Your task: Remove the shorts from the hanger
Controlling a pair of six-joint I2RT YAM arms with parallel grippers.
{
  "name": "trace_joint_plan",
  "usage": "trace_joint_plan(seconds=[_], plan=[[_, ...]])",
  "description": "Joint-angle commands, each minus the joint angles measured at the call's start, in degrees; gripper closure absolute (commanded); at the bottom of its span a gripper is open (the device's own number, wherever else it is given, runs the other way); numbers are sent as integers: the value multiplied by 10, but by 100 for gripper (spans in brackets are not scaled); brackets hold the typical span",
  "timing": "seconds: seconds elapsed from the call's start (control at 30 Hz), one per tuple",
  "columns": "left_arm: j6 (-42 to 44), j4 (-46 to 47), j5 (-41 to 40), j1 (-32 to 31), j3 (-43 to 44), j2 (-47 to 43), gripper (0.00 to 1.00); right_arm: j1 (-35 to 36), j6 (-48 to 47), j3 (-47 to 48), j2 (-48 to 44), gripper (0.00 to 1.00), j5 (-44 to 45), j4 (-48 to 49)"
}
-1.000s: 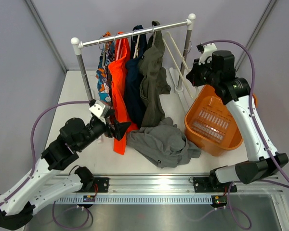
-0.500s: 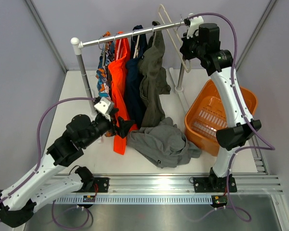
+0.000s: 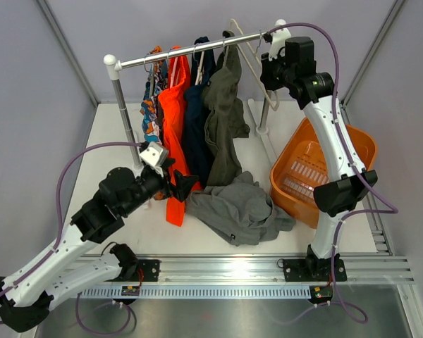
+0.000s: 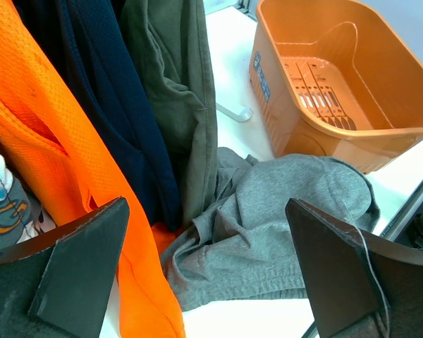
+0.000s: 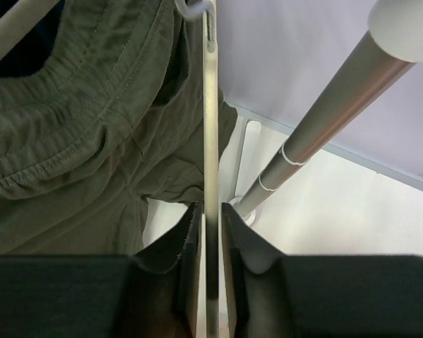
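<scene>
The mid-grey shorts (image 3: pixel 236 208) lie crumpled on the table in front of the rack, also in the left wrist view (image 4: pixel 282 218). The dark olive shorts (image 3: pixel 224 113) hang from the rail, also seen in both wrist views (image 4: pixel 176 91) (image 5: pixel 70 141). My right gripper (image 3: pixel 266 67) is raised to the rail's right end and slightly open around the bar of a bare cream hanger (image 5: pixel 210 141), whose hook is up by the rail. My left gripper (image 3: pixel 180 186) is open and empty, well above the table beside the orange pair, its jaws wide apart facing the grey shorts (image 4: pixel 208 260).
A bright orange pair (image 3: pixel 173 120), a navy pair (image 3: pixel 196 120) and a patterned garment (image 3: pixel 152 105) hang on the rail (image 3: pixel 183 53). An orange basket (image 3: pixel 317 176) stands at the right. The rack's right post (image 5: pixel 324 120) is close beside my right gripper.
My right arm has shifted a short way, nearly level, by the rail's right end, carrying the cream hanger. My left gripper has edged slightly right toward the grey shorts.
</scene>
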Motion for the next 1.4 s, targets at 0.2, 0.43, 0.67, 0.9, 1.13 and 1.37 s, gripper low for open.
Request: trace_joint_plan(seconds=[0.2,0.43,0.67,0.9,1.13,1.37], plan=[[-9,42,8,1,-7,-12,1,2,-11,-78,-97,24,-37,0],[-8,38,10,1,-15,-20,1,-61,-65,-178,-242,1,-181,-64],[-2,42,8,1,-23,-25,1,-56,-407,-369,-348,1,-458,-282],[-7,31,11,1,-16,-18,1,120,-289,-513,-352,7,-348,-186],[-39,13,-2,1,-35,-48,1,223,-104,-607,-321,1,-77,2],[-74,11,-26,1,-72,-93,1,276,-3,-645,-254,1,108,48]])
